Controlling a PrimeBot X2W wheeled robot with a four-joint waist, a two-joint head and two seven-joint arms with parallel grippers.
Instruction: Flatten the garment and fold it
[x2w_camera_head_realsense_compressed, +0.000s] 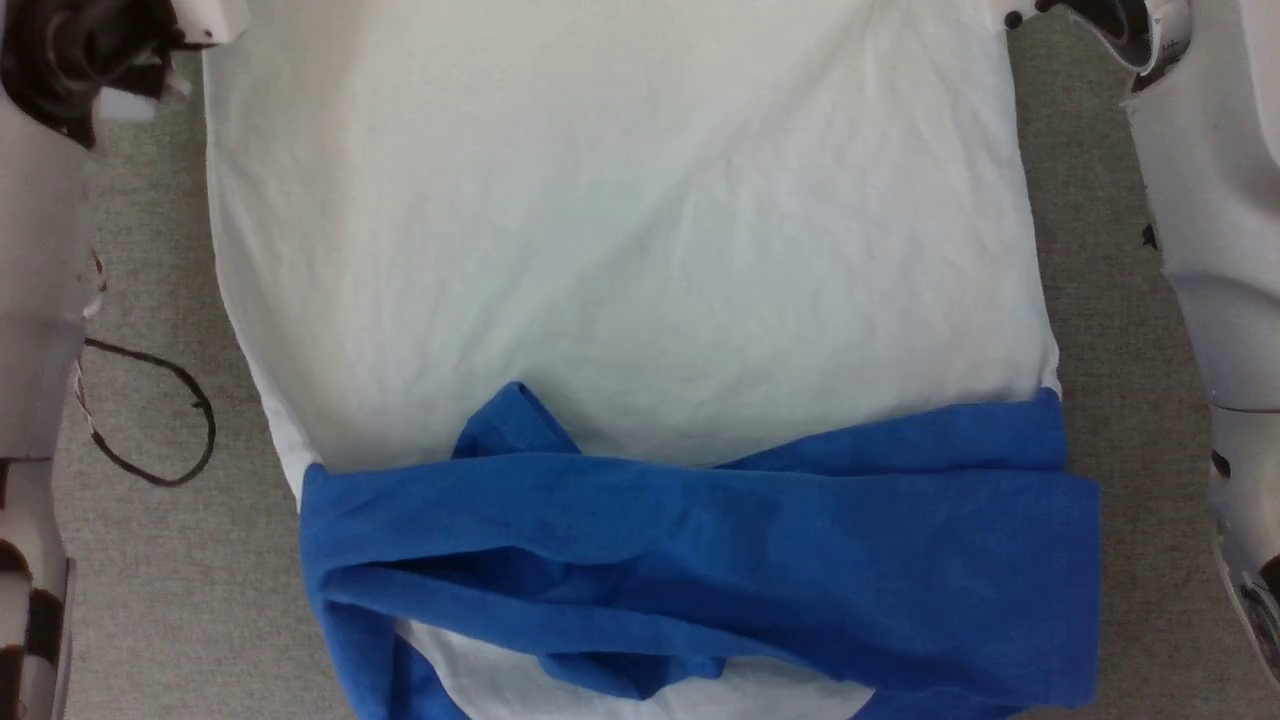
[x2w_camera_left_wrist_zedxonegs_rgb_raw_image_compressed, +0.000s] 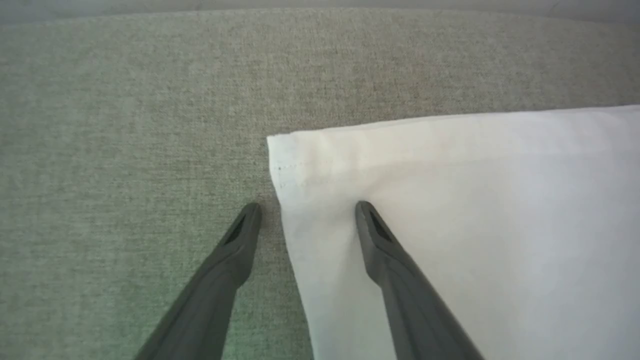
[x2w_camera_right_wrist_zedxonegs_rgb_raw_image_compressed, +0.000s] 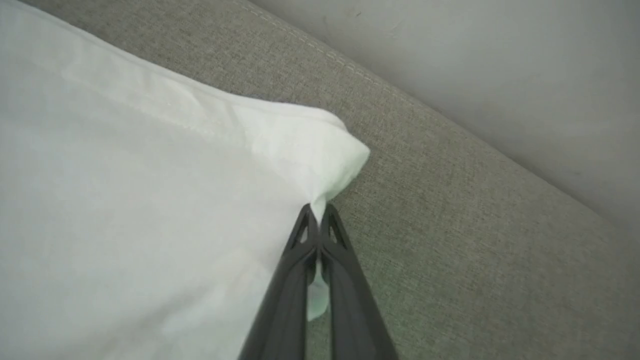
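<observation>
White garment (x2w_camera_right_wrist_zedxonegs_rgb_raw_image_compressed: 150, 200) hem: right gripper (x2w_camera_right_wrist_zedxonegs_rgb_raw_image_compressed: 316, 211) pinches one corner; left gripper (x2w_camera_left_wrist_zedxonegs_rgb_raw_image_compressed: 307, 207), spread, straddles the other, presumably for a matching grip.

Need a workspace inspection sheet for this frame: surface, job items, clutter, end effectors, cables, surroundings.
Surface: grey-green woven fabric; a stitched edge shows in the right wrist view.
Job's things: shirt lies spread, its white body lightly creased; blue sleeves are folded across it at the near end.
Clutter: nothing seen.
End effectors: left end effector is open and straddles the shirt's side edge near a hem corner, one finger over the surface, one over the cloth. Right end effector is shut on the shirt's other hem corner, with cloth pinched between the fingers.
Cables: black cable loop beside the left arm.
Surroundings: pale wall beyond the surface edge.
</observation>
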